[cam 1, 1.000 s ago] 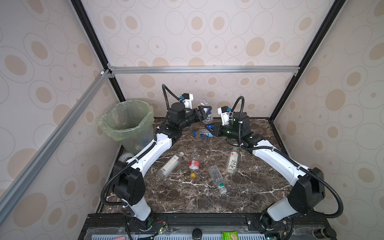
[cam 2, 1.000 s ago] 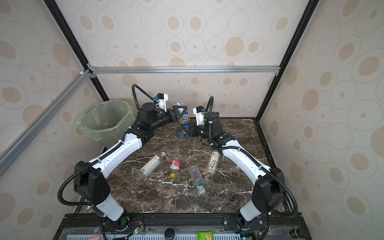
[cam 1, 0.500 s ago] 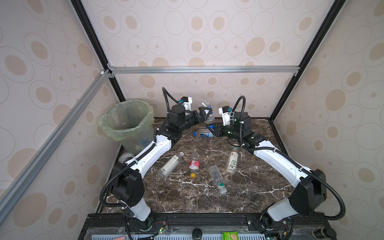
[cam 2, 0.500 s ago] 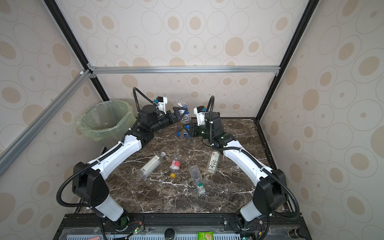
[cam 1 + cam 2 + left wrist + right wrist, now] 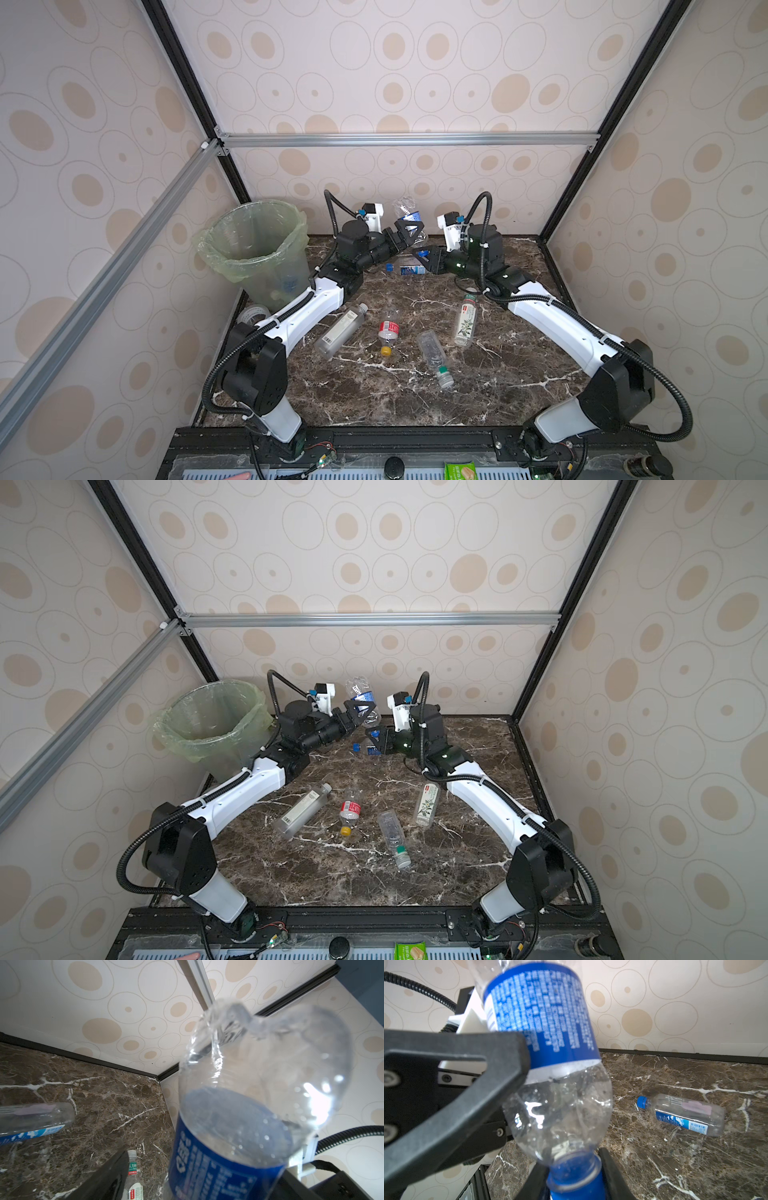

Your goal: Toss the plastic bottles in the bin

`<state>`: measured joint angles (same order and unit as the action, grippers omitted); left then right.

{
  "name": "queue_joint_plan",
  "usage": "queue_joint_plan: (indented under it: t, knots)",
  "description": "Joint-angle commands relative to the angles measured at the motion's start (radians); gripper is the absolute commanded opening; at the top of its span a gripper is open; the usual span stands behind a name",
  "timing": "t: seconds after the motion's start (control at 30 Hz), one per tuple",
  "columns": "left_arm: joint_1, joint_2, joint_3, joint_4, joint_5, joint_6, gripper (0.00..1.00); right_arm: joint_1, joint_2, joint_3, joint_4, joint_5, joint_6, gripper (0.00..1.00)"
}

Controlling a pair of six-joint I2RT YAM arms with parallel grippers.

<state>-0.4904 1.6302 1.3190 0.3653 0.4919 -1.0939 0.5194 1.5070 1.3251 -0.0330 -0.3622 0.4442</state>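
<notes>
- The right gripper (image 5: 575,1180) is clenched on the blue cap of the blue-labelled bottle (image 5: 542,1022), which hangs neck-down above it. It should probably keep that hold until the other side bites.
- The left gripper (image 5: 411,229) is spread astride the label, one finger (image 5: 508,1053) against it. It had best close squarely on the label, not on the crumpled clear end.
- Both arms reach forward and meet nose to nose, the left one higher.
- The bin (image 5: 266,278) stands to the left of the left gripper.

Walls (image 5: 395,62) are showing cream with tan dots in rings. Counter (image 5: 374,399) is showing dark brown marble, white-veined. Bin (image 5: 232,266) liner is showing pale green. Raised bottle (image 5: 539,1012) is showing a blue label and cap.
</notes>
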Motion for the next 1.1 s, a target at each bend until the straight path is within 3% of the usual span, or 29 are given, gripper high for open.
queue_joint_plan:
  t: [0.0, 0.37, 0.5, 0.77, 1.07]
  knots:
    - [-0.006, -0.016, 0.006, 0.097, 0.026, -0.064, 0.92, 0.025, -0.016, -0.004, 0.026, 0.01, -0.033, 0.19]
    - [0.054, -0.036, 0.101, -0.149, 0.028, 0.069, 0.92, 0.03, -0.024, 0.031, -0.162, 0.08, -0.197, 0.16]
    - [0.109, -0.025, 0.148, -0.211, 0.096, 0.108, 0.93, 0.03, -0.04, 0.036, -0.227, 0.085, -0.277, 0.16]
    - [0.167, 0.072, 0.356, -0.536, 0.237, 0.311, 0.92, 0.028, -0.056, 0.076, -0.346, 0.05, -0.438, 0.16]
    - [0.167, 0.075, 0.36, -0.641, 0.287, 0.39, 0.92, 0.029, -0.03, 0.128, -0.386, 0.048, -0.505, 0.16]
